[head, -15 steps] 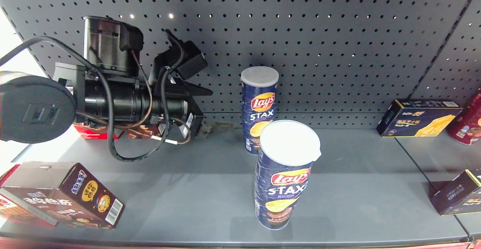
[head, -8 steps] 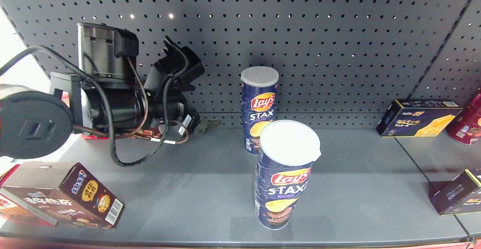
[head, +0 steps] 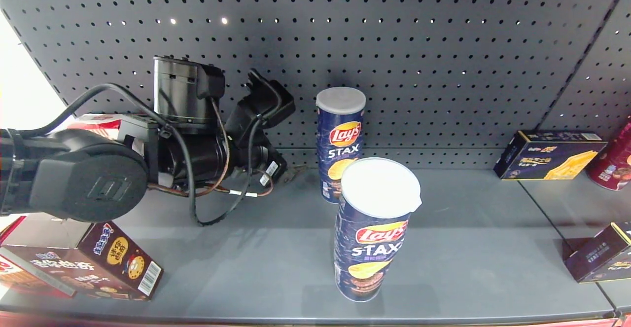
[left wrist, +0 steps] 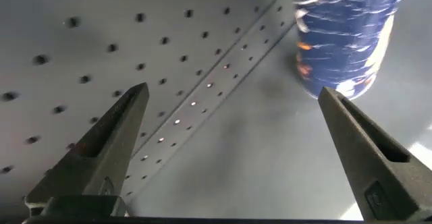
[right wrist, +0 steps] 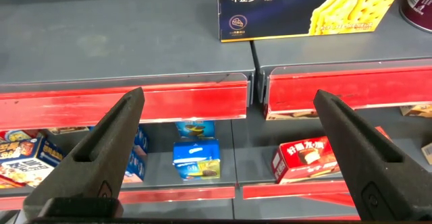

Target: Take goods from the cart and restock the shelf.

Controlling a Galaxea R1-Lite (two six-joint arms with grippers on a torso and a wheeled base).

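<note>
Rear can (head: 340,144) and front can (head: 374,233), 2 upright on the shelf (head: 468,248).
The rear can backs onto the pegboard (head: 394,46), the front can just before it. Just left of the rear can sits the left gripper (left wrist: 233,92), jaws wide apart, holding nothing. The right gripper (right wrist: 229,94), equally wide and empty, faces lower shelves (right wrist: 182,104). A brown box (head: 88,258) lies well left of the rear can.

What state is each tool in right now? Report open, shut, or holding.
Left tool: open, holding nothing, near the rear chips can.
Right tool: open, holding nothing.
</note>
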